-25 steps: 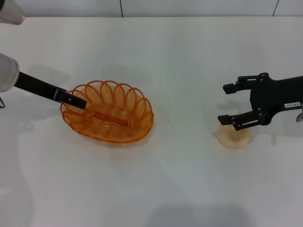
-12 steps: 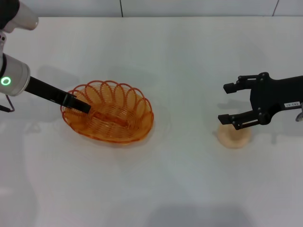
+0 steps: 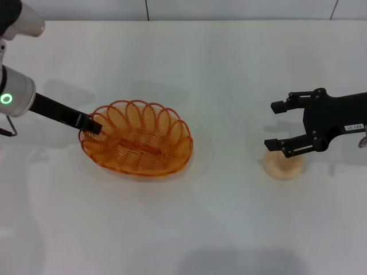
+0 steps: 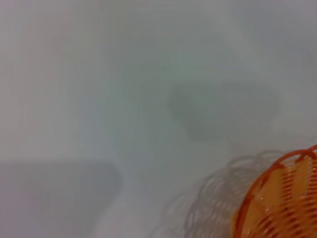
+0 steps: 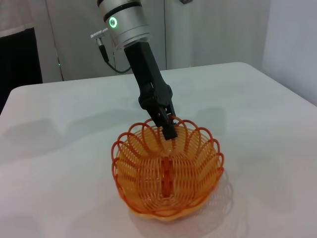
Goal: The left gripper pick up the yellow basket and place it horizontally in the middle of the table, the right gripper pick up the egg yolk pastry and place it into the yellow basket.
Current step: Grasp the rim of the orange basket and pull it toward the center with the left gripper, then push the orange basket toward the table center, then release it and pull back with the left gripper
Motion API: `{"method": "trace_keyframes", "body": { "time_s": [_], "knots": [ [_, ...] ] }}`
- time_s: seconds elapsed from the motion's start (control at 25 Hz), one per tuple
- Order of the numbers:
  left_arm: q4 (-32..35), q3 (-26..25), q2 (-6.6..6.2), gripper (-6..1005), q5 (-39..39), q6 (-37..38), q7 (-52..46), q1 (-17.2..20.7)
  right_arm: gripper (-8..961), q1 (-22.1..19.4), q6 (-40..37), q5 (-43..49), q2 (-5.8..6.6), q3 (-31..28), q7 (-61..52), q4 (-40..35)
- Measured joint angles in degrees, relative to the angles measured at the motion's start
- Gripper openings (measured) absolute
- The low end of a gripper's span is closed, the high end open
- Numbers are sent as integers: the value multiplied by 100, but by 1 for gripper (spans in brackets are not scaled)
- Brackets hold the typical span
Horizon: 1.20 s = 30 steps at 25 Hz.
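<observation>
Left gripper (image 3: 92, 127) sits at the basket's (image 3: 137, 140) left rim, and from the right wrist view we read its fingers as pinched together on a rim loop, so it has hold of the basket. We see the basket on the table (image 3: 189, 69), left of centre, its long axis running roughly side to side but tilted a little, far end toward the right and slightly nearer us. We judge the coming move turns on this: the middle of the table lies to the gripper's right, beyond the basket, so the basket has to be pushed or carried rightward with the gripper trailing at the left rim. Left arm is clearly the nearer one; the right is well apart from the basket.

Right gripper (image 3: 277, 125) hovers on the right side, fingers spread wide, holding nothing. Pastry (image 3: 282, 164) lies on the table just under and beside the lower finger, slightly toward us; they do not touch. Basket lies to the pastry's left, well apart, with bare table between.

Left wrist view shows only a corner of the basket and table. We judge placement as unfinished, pastry not yet grasped.
</observation>
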State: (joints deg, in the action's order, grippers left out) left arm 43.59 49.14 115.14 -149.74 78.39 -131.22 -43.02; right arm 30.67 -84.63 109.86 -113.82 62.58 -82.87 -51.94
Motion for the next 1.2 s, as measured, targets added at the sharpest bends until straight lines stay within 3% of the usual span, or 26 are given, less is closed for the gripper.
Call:
{"method": "trace_keyframes", "body": {
  "time_s": [0.12, 0.32, 0.84, 1.2],
  "knots": [
    [0, -3, 0, 170, 11, -8, -2, 4, 841, 0, 0, 0, 0, 0, 0, 0],
    [1, -11, -4, 108, 224, -23, -24, 43, 841, 0, 14, -11, 0, -5, -8, -9],
    [51, -28, -26, 85, 1101, 614, -1034, 142, 841, 3, 72, -38, 7, -109, 29, -56],
    [53, 50, 15, 84, 971, 571, -2389, 43, 840, -15, 76, -33, 53, -159, 231, -63]
  ]
}}
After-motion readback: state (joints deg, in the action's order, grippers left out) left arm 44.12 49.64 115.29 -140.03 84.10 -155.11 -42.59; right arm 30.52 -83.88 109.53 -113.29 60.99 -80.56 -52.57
